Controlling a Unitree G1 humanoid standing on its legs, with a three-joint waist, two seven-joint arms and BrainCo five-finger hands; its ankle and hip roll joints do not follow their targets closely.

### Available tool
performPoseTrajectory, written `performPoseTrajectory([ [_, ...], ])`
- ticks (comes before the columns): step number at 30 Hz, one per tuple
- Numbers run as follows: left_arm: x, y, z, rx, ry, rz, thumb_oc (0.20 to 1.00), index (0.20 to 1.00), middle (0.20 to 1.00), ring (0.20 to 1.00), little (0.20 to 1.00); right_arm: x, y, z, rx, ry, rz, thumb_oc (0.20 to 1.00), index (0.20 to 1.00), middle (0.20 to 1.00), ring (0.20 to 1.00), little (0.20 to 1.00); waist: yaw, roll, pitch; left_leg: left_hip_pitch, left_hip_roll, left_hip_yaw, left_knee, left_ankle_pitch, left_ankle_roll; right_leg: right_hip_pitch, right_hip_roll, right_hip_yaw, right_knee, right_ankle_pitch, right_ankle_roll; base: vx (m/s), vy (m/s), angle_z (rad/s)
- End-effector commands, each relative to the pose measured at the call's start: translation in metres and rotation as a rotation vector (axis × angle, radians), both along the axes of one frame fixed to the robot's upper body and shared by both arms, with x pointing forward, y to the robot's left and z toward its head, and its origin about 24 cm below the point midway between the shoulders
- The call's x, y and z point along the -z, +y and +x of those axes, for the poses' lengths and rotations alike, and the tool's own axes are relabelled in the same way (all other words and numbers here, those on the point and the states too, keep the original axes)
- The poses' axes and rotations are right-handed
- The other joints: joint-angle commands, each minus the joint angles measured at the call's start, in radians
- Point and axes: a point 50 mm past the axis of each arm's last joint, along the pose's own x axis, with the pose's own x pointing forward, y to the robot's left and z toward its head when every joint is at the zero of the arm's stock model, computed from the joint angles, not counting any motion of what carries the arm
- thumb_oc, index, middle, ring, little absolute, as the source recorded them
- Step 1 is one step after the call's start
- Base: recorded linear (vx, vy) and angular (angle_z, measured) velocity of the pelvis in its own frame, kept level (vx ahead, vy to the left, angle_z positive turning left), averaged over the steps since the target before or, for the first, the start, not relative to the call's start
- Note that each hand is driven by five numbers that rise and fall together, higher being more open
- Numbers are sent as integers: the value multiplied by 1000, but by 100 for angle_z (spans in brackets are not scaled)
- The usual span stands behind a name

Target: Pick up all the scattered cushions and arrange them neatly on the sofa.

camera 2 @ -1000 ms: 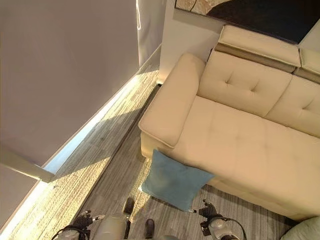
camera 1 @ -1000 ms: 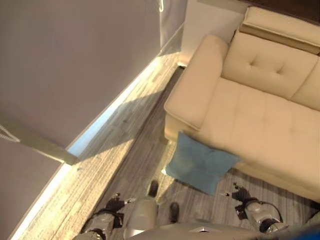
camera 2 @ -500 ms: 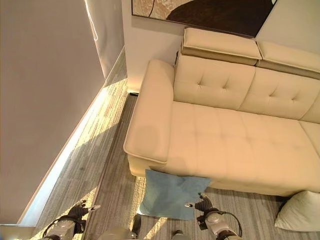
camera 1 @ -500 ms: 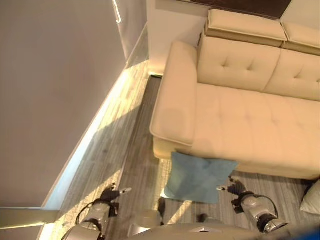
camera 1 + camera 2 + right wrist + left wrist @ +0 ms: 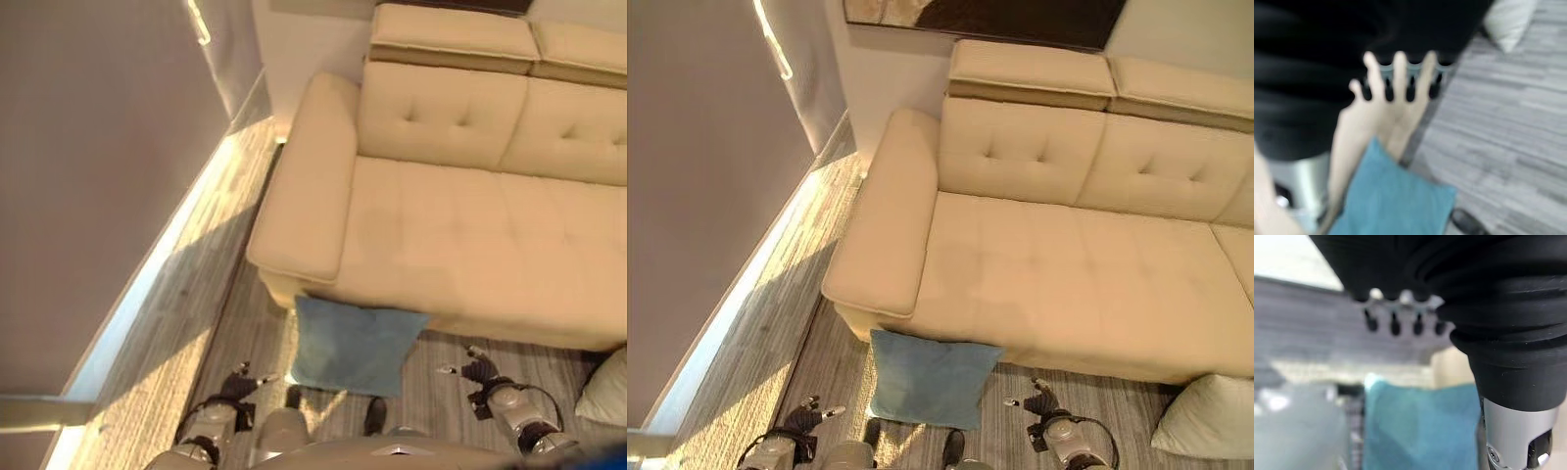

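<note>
Hovering your relaxed, empty left hand [image 5: 238,384] and right hand [image 5: 477,370] either side of the blue cushion [image 5: 353,344] leaning against the sofa [image 5: 470,225].

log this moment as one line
blue cushion: on floor, against sofa front | white cushion: on floor | left hand: open | right hand: open

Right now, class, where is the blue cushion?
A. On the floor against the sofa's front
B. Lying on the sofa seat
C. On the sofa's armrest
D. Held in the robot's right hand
A: the blue cushion sits on the floor, against the sofa front edge, with neither hand holding it.
</note>
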Motion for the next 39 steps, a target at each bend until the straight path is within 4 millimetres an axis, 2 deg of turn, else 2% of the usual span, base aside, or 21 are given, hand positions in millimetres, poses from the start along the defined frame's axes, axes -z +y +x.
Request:
performPoseTrajectory([
  [1, -8, 13, 14, -24, -50, 38, 1000, 1000, 1000, 1000, 1000, -1, 6, 2, 10, -39, 23, 1000, 1000, 1000, 1000, 1000, 33, -39, 2, -41, -47, -27, 76, -107, 34, -34, -54, 54, 57, 0, 88, 28, 68, -25],
  [5, -10, 17, 14, -25, -52, 50, 1000, 1000, 1000, 1000, 1000, 1, 9, 1, 15, -31, 29, 1000, 1000, 1000, 1000, 1000, 43, -38, -4, -25, -57, -14, 47, -107, 48, -30, -65, 70, 27, 28, 102, 18, 90, -27],
  [7, -12, 22, 15, -42, -64, 65, 1000, 1000, 1000, 1000, 1000, -2, 13, 10, 13, -63, 42, 1000, 1000, 1000, 1000, 1000, 55, -36, 1, -22, -56, 16, 13, -99, 55, -49, -74, 81, 0, 59, 120, -80, 106, -42],
  [11, -19, 28, 27, -75, -114, 90, 1000, 1000, 1000, 1000, 1000, -9, 15, 23, 15, -108, 42, 1000, 1000, 1000, 1000, 1000, 60, -37, 22, -55, -59, 33, 14, -93, 57, -92, -82, 82, -3, 74, 125, -122, 27, -28],
  [12, -24, 31, 35, -91, -145, 102, 1000, 1000, 1000, 1000, 1000, -12, 15, 30, 19, -133, 38, 1000, 1000, 1000, 1000, 1000, 59, -38, 39, -84, -61, 36, 27, -92, 56, -119, -83, 84, 4, 76, 124, -255, -3, -6],
  [13, -33, 31, 51, -127, -208, 98, 1000, 1000, 1000, 1000, 1000, -22, 15, 44, 32, -192, 27, 1000, 1000, 1000, 1000, 1000, 56, -37, 81, -146, -69, 41, 66, -91, 55, -179, -88, 91, 31, 79, 119, -356, -4, -2],
  [15, -43, 32, 68, -185, -288, 84, 1000, 1000, 1000, 1000, 1000, -40, 12, 66, 79, -314, 22, 1000, 1000, 1000, 1000, 1000, 42, -31, 121, -233, -73, 46, 116, -91, 51, -276, -94, 99, 85, 83, 111, -380, 22, -4],
  [16, -60, 30, 91, -235, -394, 49, 1000, 1000, 1000, 1000, 1000, -65, 4, 92, 154, -451, 16, 1000, 1000, 1000, 1000, 1000, 22, -17, 155, -360, -70, 59, 189, -92, 44, -402, -96, 99, 149, 79, 98, -349, 30, -10],
  [19, -81, 30, 117, -232, -493, 65, 1000, 1000, 1000, 1000, 1000, -86, -2, 112, 186, -547, -13, 1000, 1000, 1000, 1000, 1000, 5, -6, 176, -506, -62, 59, 271, -90, 36, -541, -98, 94, 215, 73, 89, -197, 17, -2],
  [20, -90, 27, 129, -222, -530, 56, 1000, 1000, 1000, 1000, 1000, -95, -2, 121, 191, -583, -21, 1000, 1000, 1000, 1000, 1000, 2, 5, 171, -574, -53, 47, 318, -125, 34, -612, -86, 103, 261, 43, 90, -61, -1, -3],
  [21, -90, 27, 129, -222, -530, 56, 1000, 1000, 1000, 1000, 1000, -95, -2, 121, 191, -583, -21, 1000, 1000, 1000, 1000, 1000, 2, 5, 171, -574, -53, 47, 318, -125, 34, -612, -86, 103, 261, 43, 90, -41, -18, -11],
  [22, -101, 26, 140, -237, -589, 46, 1000, 1000, 1000, 1000, 1000, -104, 0, 129, 195, -618, -23, 1000, 1000, 1000, 1000, 1000, 0, 8, 177, -626, -53, 44, 345, -127, 34, -666, -87, 99, 293, 38, 89, -145, 1, -12],
  [24, -144, 20, 181, -211, -729, 14, 1000, 1000, 1000, 1000, 1000, -156, -3, 168, 177, -791, -72, 1000, 1000, 1000, 1000, 1000, -15, 28, 177, -863, -60, 33, 453, -131, 37, -907, -98, 116, 426, 16, 83, -171, 50, -8],
  [25, -144, 20, 182, -212, -730, 14, 1000, 1000, 1000, 1000, 1000, -157, -3, 169, 177, -792, -73, 1000, 1000, 1000, 1000, 1000, -16, 28, 175, -868, -60, 33, 455, -131, 37, -912, -99, 116, 429, 15, 83, -74, 57, 2],
  [32, -207, 17, 222, -210, -930, -45, 1000, 1000, 1000, 1000, 1000, -228, -5, 204, 157, -1001, -47, 1000, 1000, 1000, 1000, 1000, -29, 37, 177, -1106, -63, 23, 534, -130, 30, -1148, -103, 137, 545, -15, 75, -10, 17, 5],
  [36, -246, 9, 239, -176, -1053, -90, 1000, 1000, 1000, 1000, 1000, -261, 1, 216, 118, -1098, 2, 1000, 1000, 1000, 1000, 1000, -33, 34, 167, -1221, -76, 17, 570, -131, 27, -1262, -106, 138, 599, -30, 75, 14, -3, 8],
  [37, -260, 4, 244, -151, -1103, -105, 1000, 1000, 1000, 1000, 1000, -277, 6, 220, 91, -1147, 26, 1000, 1000, 1000, 1000, 1000, -34, 33, 167, -1264, -80, 17, 588, -132, 27, -1309, -106, 141, 627, -37, 75, 40, 10, 14],
  [39, -271, 1, 247, -132, -1135, -117, 1000, 1000, 1000, 1000, 1000, -287, 10, 223, 67, -1178, 47, 1000, 1000, 1000, 1000, 1000, -36, 32, 165, -1303, -84, 17, 607, -133, 29, -1350, -105, 144, 652, -44, 74, 40, 19, 7],
])
